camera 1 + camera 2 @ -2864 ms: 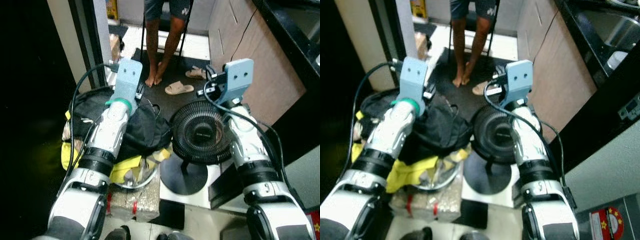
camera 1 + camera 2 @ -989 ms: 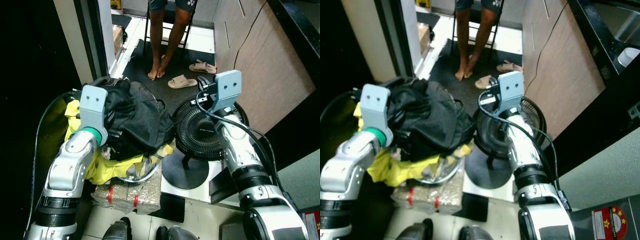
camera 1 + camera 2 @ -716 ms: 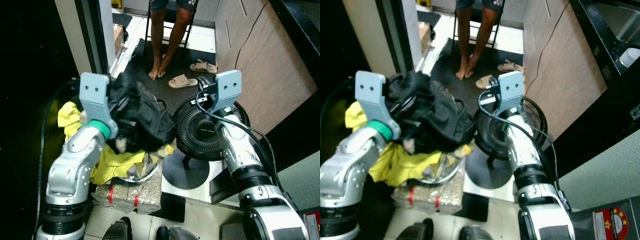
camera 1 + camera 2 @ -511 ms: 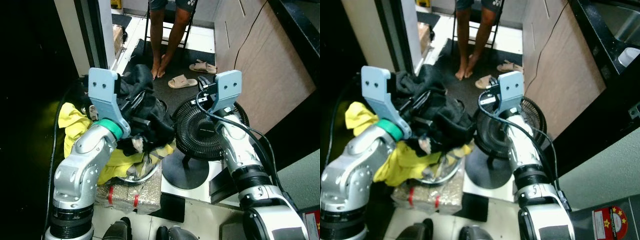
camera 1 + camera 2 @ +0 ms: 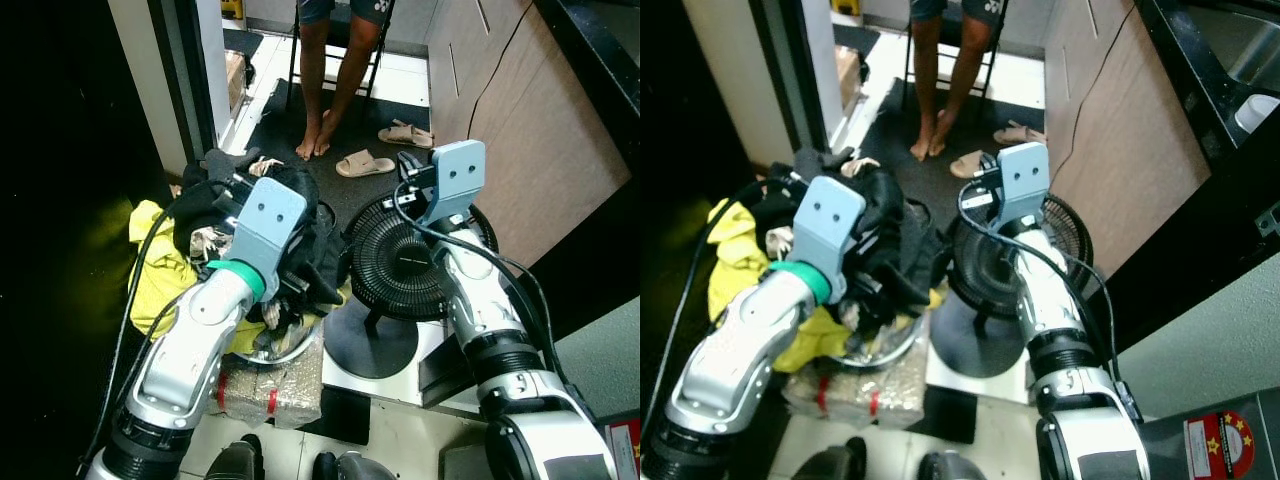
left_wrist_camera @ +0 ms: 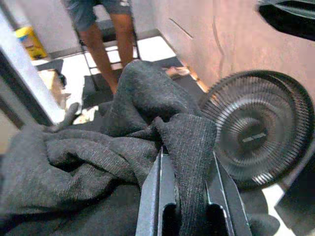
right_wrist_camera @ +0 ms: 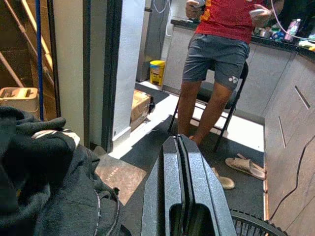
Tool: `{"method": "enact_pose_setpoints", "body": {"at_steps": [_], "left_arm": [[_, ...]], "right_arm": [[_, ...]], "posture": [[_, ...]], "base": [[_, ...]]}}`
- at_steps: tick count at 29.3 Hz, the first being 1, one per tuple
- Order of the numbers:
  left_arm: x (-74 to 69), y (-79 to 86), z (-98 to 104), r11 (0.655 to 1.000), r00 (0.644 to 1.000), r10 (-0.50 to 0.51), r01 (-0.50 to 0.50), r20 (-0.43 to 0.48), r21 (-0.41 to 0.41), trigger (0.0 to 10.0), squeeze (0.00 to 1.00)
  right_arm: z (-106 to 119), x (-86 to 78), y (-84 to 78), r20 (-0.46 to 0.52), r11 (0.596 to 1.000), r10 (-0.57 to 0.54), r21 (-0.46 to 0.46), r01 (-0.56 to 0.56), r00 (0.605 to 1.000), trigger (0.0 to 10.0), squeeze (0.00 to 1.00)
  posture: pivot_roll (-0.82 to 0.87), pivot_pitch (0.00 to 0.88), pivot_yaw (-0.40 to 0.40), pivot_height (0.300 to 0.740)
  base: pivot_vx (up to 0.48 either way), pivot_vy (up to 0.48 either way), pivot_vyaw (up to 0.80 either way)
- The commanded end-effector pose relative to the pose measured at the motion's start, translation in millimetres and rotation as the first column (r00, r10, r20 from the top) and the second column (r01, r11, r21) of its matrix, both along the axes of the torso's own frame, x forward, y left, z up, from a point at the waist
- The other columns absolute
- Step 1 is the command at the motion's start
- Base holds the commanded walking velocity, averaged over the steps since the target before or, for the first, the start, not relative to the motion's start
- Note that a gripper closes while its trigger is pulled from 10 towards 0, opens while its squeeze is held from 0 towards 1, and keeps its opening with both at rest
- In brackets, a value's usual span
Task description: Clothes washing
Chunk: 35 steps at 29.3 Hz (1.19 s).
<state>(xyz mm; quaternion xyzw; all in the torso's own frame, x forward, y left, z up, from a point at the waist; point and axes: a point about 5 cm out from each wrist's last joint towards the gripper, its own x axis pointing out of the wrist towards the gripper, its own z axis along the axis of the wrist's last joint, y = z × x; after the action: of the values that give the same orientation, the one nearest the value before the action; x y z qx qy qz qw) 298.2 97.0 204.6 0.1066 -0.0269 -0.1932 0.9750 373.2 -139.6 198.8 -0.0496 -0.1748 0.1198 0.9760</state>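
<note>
Floor pile: dark garment (image 6: pixel 147 137) in left end effector (image 6: pixel 183 196)

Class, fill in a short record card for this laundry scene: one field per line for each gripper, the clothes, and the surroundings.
left gripper: shut on the dark grey garment
right gripper: shut, held above the fan
laundry pile: dark clothes over a yellow garment
bystander: person's bare legs beside sandals
</note>
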Motion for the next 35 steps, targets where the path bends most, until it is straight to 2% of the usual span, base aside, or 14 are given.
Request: {"method": "enact_pose_setpoints", "body": {"at_steps": [1,2,4,5,6,7,8,12,18,19,20,31,32,35], "left_arm": [[2.9,8.2,-3.3,0.999,0.999,0.039,-0.039,-0.018,-0.011,10.0,0.0],[2.9,8.2,-3.3,0.999,0.999,0.039,-0.039,-0.018,-0.011,10.0,0.0],[16.8,76.6,-18.4,0.936,0.936,0.348,-0.345,-0.045,0.063,10.0,0.0],[16.8,76.6,-18.4,0.936,0.936,0.348,-0.345,-0.045,0.063,10.0,0.0],[22.1,114.1,-20.9,0.867,0.869,0.494,-0.489,-0.038,0.093,10.0,0.0],[22.1,114.1,-20.9,0.867,0.869,0.494,-0.489,-0.038,0.093,10.0,0.0],[24.6,139.6,-20.9,0.808,0.811,0.585,-0.579,-0.027,0.111,10.0,0.0],[29.6,155.2,-29.3,0.788,0.792,0.608,-0.595,-0.053,0.159,10.0,0.0],[28.7,151.7,-50.2,0.797,0.795,0.596,-0.567,-0.115,0.207,10.0,0.0],[25.8,146.2,-58.8,0.811,0.802,0.58,-0.549,-0.147,0.205,10.0,0.24],[22.1,137.0,-63.6,0.838,0.823,0.543,-0.515,-0.169,0.182,10.0,1.0],[17.7,107.0,-48.4,0.918,0.91,0.38,-0.393,-0.167,-0.052,10.0,1.0],[15.1,90.3,-28.6,0.937,0.956,0.265,-0.286,-0.128,-0.199,10.0,1.0],[10.6,73.8,-7.4,0.94,0.986,0.159,-0.169,-0.058,-0.296,10.0,1.0]], "right_arm": [[-3.0,-0.8,-4.1,-0.005,1.0,-0.014,0.016,0.014,1.0,10.0,0.0],[-3.0,-0.8,-4.1,-0.005,1.0,-0.014,0.016,0.014,1.0,10.0,0.0],[-3.9,-0.4,-4.3,-0.009,1.0,-0.013,0.016,0.013,1.0,10.0,0.0],[-3.9,-0.4,-4.3,-0.009,1.0,-0.013,0.016,0.013,1.0,10.0,0.0],[-4.3,0.0,-2.6,-0.012,1.0,-0.008,0.016,0.008,1.0,10.0,0.0],[-4.3,0.0,-2.6,-0.012,1.0,-0.008,0.016,0.008,1.0,10.0,0.0],[-4.4,0.4,-0.7,-0.013,1.0,-0.002,0.016,0.002,1.0,10.0,0.0],[-3.6,1.0,2.6,-0.012,1.0,0.007,0.016,-0.007,1.0,10.0,0.0],[-3.3,1.0,2.7,-0.01,1.0,0.007,0.016,-0.007,1.0,10.0,0.0],[-3.2,0.6,1.5,-0.009,1.0,0.005,0.015,-0.005,1.0,10.0,0.0],[-3.7,0.0,-0.1,-0.009,1.0,0.003,0.013,-0.003,1.0,10.0,0.0],[-4.1,0.6,1.0,-0.013,1.0,0.011,0.006,-0.011,1.0,10.0,0.0],[-3.3,1.0,2.4,-0.011,1.0,0.015,0.007,-0.015,1.0,10.0,0.0],[-3.1,1.1,3.5,-0.01,1.0,0.019,0.007,-0.019,1.0,10.0,0.0]], "posture": [[0.05,0.064,-0.013,0.74],[0.05,0.064,-0.013,0.74],[0.06,0.068,-0.021,0.74],[0.06,0.068,-0.021,0.74],[0.06,0.067,-0.023,0.74],[0.06,0.067,-0.023,0.74],[0.06,0.066,-0.024,0.74],[0.06,0.059,-0.024,0.74],[0.05,0.058,-0.021,0.74],[0.05,0.057,-0.022,0.74],[0.05,0.058,-0.024,0.74],[0.06,0.052,-0.033,0.74],[0.06,0.048,-0.034,0.74],[0.06,0.046,-0.036,0.74]], "base": [[0.0,0.0,0.0],[0.0,0.0,0.0],[0.0,0.0,0.0],[0.0,0.0,0.0],[0.0,0.0,0.0],[0.0,0.0,0.0],[0.0,0.0,0.0],[0.0,0.0,0.0],[0.0,0.0,0.0],[0.0,0.0,0.0],[0.0,0.0,0.0],[0.0,0.0,0.0],[0.0,0.0,0.0],[0.0,0.0,0.0]]}}
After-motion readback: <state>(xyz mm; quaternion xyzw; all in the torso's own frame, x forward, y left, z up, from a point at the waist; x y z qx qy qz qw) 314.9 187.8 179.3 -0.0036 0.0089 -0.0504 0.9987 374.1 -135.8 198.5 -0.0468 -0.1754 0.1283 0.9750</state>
